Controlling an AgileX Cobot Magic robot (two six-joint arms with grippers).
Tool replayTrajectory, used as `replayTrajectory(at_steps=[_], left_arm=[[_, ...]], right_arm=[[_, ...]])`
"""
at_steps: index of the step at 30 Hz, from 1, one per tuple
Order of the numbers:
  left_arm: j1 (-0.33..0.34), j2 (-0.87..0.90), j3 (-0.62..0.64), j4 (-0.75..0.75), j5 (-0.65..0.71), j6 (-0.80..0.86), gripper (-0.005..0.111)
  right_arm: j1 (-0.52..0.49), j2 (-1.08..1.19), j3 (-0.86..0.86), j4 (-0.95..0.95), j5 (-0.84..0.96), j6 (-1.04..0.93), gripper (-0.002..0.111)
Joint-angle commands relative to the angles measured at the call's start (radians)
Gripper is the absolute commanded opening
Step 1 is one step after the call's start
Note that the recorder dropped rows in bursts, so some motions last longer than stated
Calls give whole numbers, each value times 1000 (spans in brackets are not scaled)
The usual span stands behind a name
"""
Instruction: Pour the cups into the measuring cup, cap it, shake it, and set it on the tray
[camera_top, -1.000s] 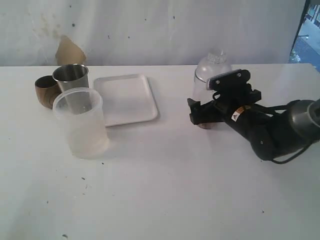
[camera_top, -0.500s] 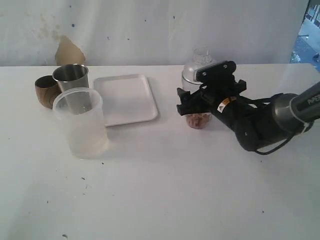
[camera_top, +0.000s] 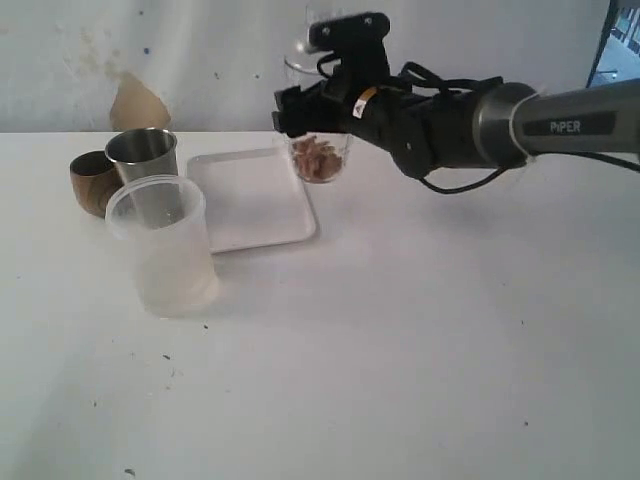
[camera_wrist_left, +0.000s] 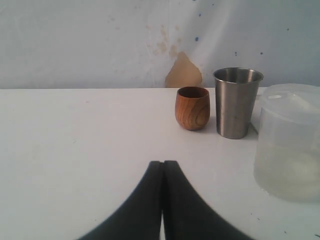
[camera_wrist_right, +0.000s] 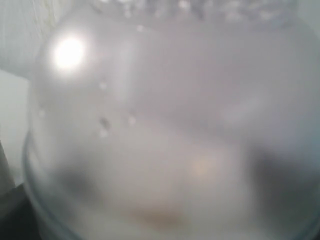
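Moved since a second ago: the right pincer and the measuring cup, then low on the worktop right of centre, are now raised and further left, by the tray.

Exterior view: the right pincer is clamped on the measuring cup, jaws on either side of its clear wall; the cup hangs upright, clear of the worktop, seen against the tray's far right corner; brown matter lies in its bottom; the tray lies flat, nothing resting on it; at far left stand the wooden cup and the steel tumbler, just beside each other; a frosted tumbler stands nearer, in front of the steel one.

Left wrist view: the left pincer is closed, fingers pressed together, holding nothing, well above the bare worktop; wooden cup, steel tumbler and frosted tumbler stand beyond it, all upright.

Right wrist view: a blurred clear domed surface fills the frame, close to the lens; jaws not discernible here.
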Motion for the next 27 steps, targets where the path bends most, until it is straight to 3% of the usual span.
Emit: replayTrajectory(at_steps=[1,5,14,17,23,27], left_arm=[[-4,-4,5,1,-3,2,0],[-4,-4,5,1,-3,2,0],[-4,-4,5,1,-3,2,0],[-4,-4,5,1,-3,2,0],[-4,-4,5,1,-3,2,0],[-4,-4,5,1,-3,2,0]], right_arm=[[29,86,-86,-108,-44,213,0],[66,163,-127,-250,-50,258,0],[70,207,-151,-280,-70,190,2],[70,203,-151,-280,-56,190,20],[70,191,-151,-278,-27,190,92],[78,182,-151,-286,-20,190,99]])
